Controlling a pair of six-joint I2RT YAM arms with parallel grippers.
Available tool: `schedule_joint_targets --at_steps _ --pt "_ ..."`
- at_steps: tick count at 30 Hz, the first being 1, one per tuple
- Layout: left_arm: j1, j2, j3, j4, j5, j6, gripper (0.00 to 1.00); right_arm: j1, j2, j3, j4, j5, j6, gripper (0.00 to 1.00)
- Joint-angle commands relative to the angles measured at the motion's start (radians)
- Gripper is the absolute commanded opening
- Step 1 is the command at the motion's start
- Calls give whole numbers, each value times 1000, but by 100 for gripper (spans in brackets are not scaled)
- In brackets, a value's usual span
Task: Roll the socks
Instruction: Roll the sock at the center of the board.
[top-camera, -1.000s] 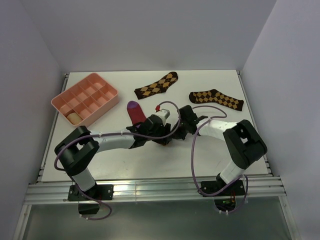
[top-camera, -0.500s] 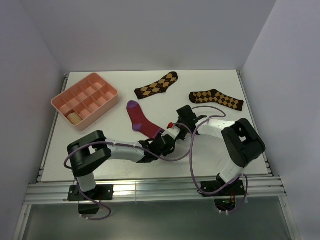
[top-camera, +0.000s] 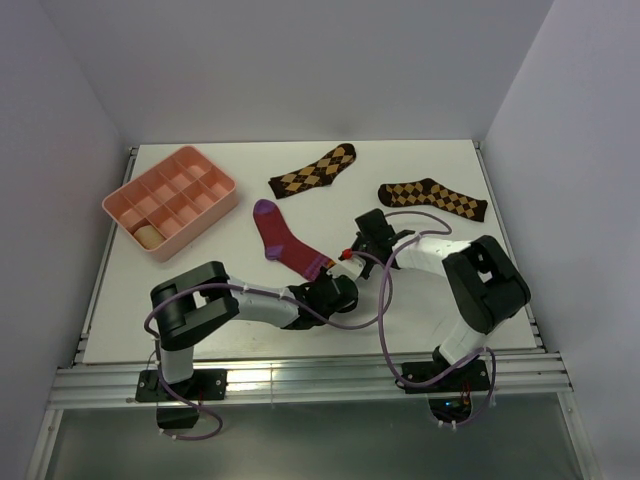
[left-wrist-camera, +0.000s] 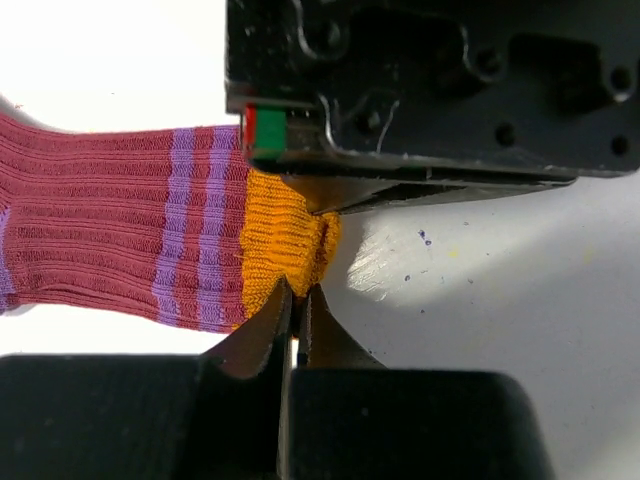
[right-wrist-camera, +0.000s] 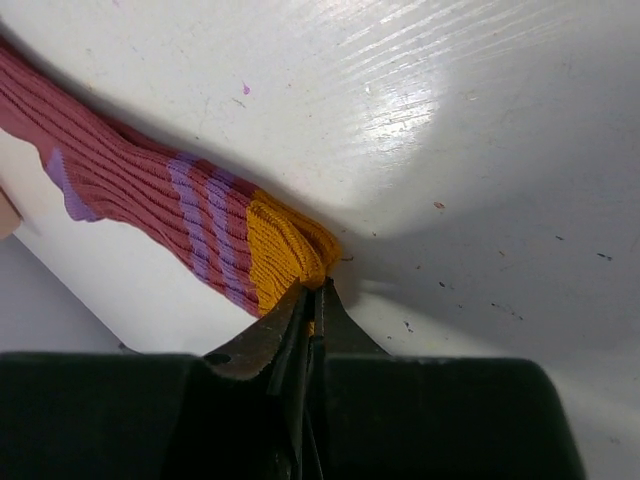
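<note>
The crimson sock (top-camera: 281, 238) lies stretched flat mid-table, purple toe far-left, orange cuff (top-camera: 323, 266) toward the arms. My left gripper (top-camera: 334, 280) comes at the cuff from the near side and my right gripper (top-camera: 350, 256) from the right. In the left wrist view the left gripper (left-wrist-camera: 297, 293) is shut on the orange cuff (left-wrist-camera: 285, 240), with the right gripper's black body just beyond. In the right wrist view the right gripper (right-wrist-camera: 312, 290) pinches the same cuff (right-wrist-camera: 285, 245). A tan rolled bundle (top-camera: 148, 235) sits in the pink tray's near-left compartment.
The pink compartment tray (top-camera: 205, 228) stands at the far left. Two dark brown argyle socks lie at the back, one (top-camera: 313, 170) in the middle and one (top-camera: 432, 198) to the right. Both arms' cables loop over the table's near half.
The left arm swung toward the near side and its gripper, open before, has closed on the orange cuff. The crimson sock still lies stretched out flat.
</note>
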Motion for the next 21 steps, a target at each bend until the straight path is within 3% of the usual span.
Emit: schedule_joint_targets --at_steps 1,5,6,9,12,21 --pt "2 38 -8 -96 28 -23 1 -15 -43 13 30 -19 -20 9" --pt "22 -17 1 -121 109 -64 0 -35 -112 15 18 -1 -56 28" --pt "31 -32 4 -136 178 -88 1 -40 -129 13 17 19 -62 39" --pt "87 -98 10 -149 351 -144 0 -63 -192 2 -5 62 -79 51" --pt "162 -138 21 -153 538 -216 1 -85 -258 -38 9 89 -82 56" --pt "369 -177 -7 -90 870 -424 1 -88 -342 -218 173 50 -59 56"
